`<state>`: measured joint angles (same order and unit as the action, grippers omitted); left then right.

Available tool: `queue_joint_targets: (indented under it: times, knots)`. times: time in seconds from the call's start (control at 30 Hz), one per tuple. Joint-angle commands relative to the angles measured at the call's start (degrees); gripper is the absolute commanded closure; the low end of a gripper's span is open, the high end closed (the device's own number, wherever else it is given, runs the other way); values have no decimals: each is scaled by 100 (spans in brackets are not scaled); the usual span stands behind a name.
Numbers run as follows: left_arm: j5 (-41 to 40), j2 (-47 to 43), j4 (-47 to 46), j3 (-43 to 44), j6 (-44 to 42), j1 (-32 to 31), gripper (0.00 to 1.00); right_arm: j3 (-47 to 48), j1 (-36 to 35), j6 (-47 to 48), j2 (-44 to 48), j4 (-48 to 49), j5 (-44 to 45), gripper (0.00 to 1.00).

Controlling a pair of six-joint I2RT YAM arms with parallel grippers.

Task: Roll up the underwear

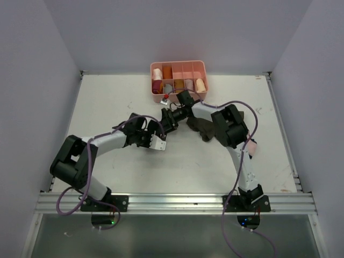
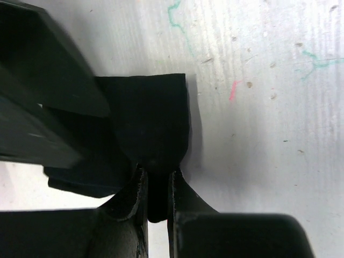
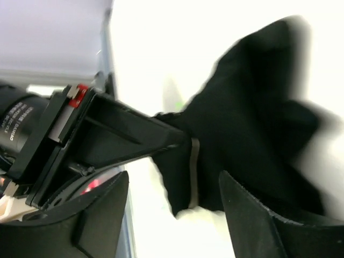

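The underwear [image 2: 153, 115] is a small piece of black cloth. It looks thin, limp and very light, so it will probably sag, fold on itself and slide on the smooth surface [image 2: 269, 134] instead of holding a shape. It sits near the middle of the surface, between the two wrists. One flat, squared edge is spread on the white top, and the near end is gathered into a narrow neck. Because it is soft, a pinch on an edge or corner should hold it better than a grab at the middle. A second hold across the same edge would likely be needed to start an even roll.

The left pincer [image 2: 156, 180] is closed tight on that gathered neck, with its fingers almost meeting through the fabric. The right pincer [image 3: 174, 183] is spread wide and grips nothing. From its own camera the black cloth hangs just ahead of its fingers, and I cannot tell whether either finger touches it. Further to the right lies an olive-brown garment [image 1: 200, 127], separate from all this.
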<state>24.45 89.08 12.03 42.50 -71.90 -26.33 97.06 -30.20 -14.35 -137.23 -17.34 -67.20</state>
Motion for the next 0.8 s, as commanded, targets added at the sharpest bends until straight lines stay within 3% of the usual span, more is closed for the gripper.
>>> queue_joint_targets:
  times: [0.0,0.27,0.4,0.53,0.67,0.77]
  knots:
    - [420,268,1775,152,44,-48,100,147,479,178,573,-76,866,26]
    - [1184,1611,3839,1733,229,13,100,-634,927,967,1925,-41,1490,14]
    - [1668,2569,4930,2753,229,180,100,-1302,1016,2659,2770,-409,1692,11]
    - [1844,3510,5616,3747,457,312,100,-2154,1007,3928,3596,-762,1780,11]
    - [2002,4064,6090,4116,782,365,100,-2770,954,4738,4317,-831,2052,13]
    - [2099,4372,6293,4222,1037,365,100,-3087,482,5265,4766,-832,2578,16]
